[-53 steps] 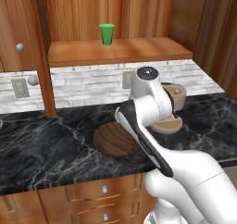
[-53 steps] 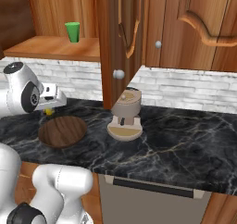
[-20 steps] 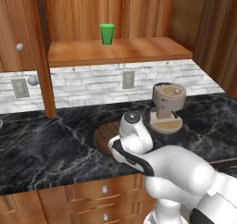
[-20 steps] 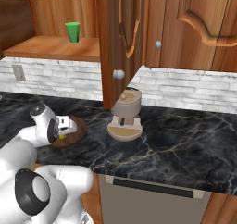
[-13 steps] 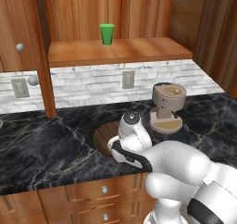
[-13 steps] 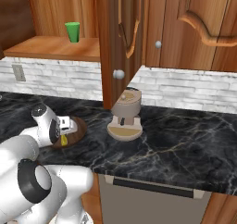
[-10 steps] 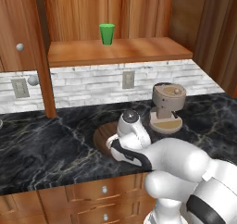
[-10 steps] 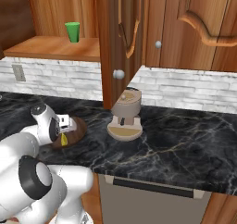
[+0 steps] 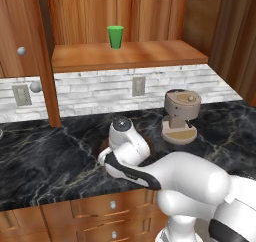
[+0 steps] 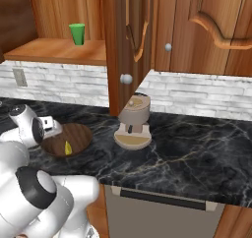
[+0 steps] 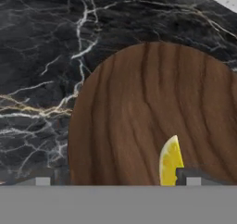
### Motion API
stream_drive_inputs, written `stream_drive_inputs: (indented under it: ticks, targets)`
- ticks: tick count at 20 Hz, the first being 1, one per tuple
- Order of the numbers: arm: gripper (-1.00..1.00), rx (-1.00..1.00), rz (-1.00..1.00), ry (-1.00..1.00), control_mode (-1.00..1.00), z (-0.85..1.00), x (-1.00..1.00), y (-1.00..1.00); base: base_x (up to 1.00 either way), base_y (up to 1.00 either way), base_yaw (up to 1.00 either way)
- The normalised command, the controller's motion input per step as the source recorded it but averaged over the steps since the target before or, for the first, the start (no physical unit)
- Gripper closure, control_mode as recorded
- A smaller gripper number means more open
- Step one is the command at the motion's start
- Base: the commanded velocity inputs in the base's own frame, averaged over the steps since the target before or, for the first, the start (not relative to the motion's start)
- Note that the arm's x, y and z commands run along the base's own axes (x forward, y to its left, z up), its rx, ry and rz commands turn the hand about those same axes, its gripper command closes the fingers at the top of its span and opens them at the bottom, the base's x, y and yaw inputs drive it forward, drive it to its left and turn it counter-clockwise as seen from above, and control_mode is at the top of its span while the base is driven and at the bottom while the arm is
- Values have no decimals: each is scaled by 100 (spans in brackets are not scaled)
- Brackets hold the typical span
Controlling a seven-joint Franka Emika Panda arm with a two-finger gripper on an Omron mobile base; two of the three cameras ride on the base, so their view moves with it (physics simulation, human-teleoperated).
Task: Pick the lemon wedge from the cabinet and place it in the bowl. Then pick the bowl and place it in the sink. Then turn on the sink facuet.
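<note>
Gripper (image 11: 115,179) jaws spread wide, nothing held; the two dark fingertips (image 11: 42,180) sit far apart at the bottom of the hand view, hovering low over the bowl (image 11: 152,112). Lemon wedge (image 11: 170,162) lies inside the bowl, just beside the fingertip on the right of the hand view, free of both fingers as far as I can tell; in the right base view it shows as a small yellow sliver (image 10: 67,147) on the wood just off the hand. Bowl sits flat on the dark marbled counter (image 11: 41,56). Past the bowl in the right base view, a beige round-topped appliance (image 10: 133,124) stands on the same counter, well apart from the hand. Up and behind, the open cabinet (image 9: 130,53) shelf carries a green cup (image 9: 115,36), far above the gripper.
</note>
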Motion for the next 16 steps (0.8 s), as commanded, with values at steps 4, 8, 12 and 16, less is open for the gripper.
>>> stream_drive_inputs:
  ticks: [4, 8, 12, 16]
  targets:
    - [-100, -14, 9, 1, -100, -27, -26, 23, 0, 0, 0]
    - [-100, -16, 4, 3, -100, -32, 0, 0, 0, 0, 0]
    - [-100, -15, 1, 6, -100, -36, 12, 0, 0, 0, 0]
    - [-100, -9, 0, 7, -100, -21, 18, 0, 0, 0, 0]
